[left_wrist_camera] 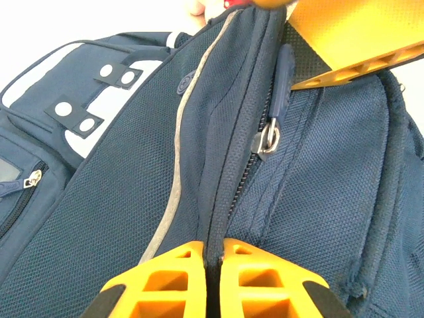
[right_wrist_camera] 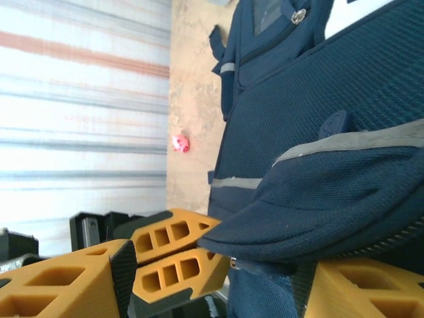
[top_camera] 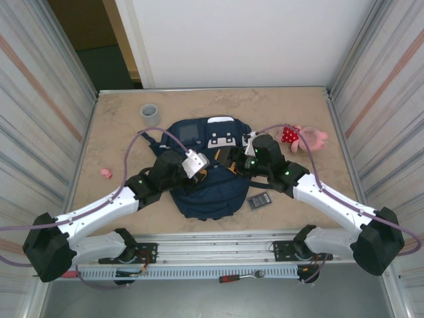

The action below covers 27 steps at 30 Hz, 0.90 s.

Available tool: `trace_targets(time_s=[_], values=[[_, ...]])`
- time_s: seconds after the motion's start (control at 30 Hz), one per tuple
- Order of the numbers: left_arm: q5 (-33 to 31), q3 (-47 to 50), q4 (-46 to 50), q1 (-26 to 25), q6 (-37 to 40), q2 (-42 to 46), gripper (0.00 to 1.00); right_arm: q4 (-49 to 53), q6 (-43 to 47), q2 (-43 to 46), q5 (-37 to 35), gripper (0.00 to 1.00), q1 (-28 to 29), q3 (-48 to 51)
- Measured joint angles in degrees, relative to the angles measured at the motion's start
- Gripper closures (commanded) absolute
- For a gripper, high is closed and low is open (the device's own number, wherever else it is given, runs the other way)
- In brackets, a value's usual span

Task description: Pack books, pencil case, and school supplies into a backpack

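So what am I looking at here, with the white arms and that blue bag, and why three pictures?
These are two robot arms bolted at the table's near edge. One picture comes from a camera overhead; the other two come from cameras on each wrist, so you see the orange fingers up close. The navy backpack lies in the middle of the table. The left pincer is shut on a fold of the backpack's fabric beside the zipper. The right pincer stands open around the bag's edge. Also on the table: a grey cup, a pink and red plush toy, a small dark grid-faced piece and a tiny pink thing.
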<state>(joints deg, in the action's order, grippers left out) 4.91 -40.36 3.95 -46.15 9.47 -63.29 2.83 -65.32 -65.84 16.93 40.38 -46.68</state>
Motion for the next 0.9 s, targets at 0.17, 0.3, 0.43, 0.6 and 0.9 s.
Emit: trace_targets(time_s=[0.17, 0.3, 0.43, 0.6, 0.9], values=[[0.28, 1.22, -1.01, 0.0, 1.46, 0.7, 1.0, -1.22, -5.79, 0.0, -1.88, 0.36, 0.04, 0.52], [0.81, 1.7, -1.27, 0.02, 2.69, 1.11, 1.0, -1.64, -8.9, -0.07, -2.43, 0.36, 0.04, 0.72], [1.07, 2.08, -1.29, 0.02, 3.89, 1.7, 1.0, -2.25, -11.15, -0.39, -2.6, 0.35, 0.04, 0.83], [1.29, 3.45, -1.97, 0.07, 5.6, 3.23, 1.0, -2.51, -13.03, -0.55, -2.54, 0.34, 0.02, 0.83], [1.49, 4.5, -2.75, 0.07, 7.54, 4.28, 1.0, -2.58, -14.19, -0.55, -2.27, 0.33, -0.04, 0.83]])
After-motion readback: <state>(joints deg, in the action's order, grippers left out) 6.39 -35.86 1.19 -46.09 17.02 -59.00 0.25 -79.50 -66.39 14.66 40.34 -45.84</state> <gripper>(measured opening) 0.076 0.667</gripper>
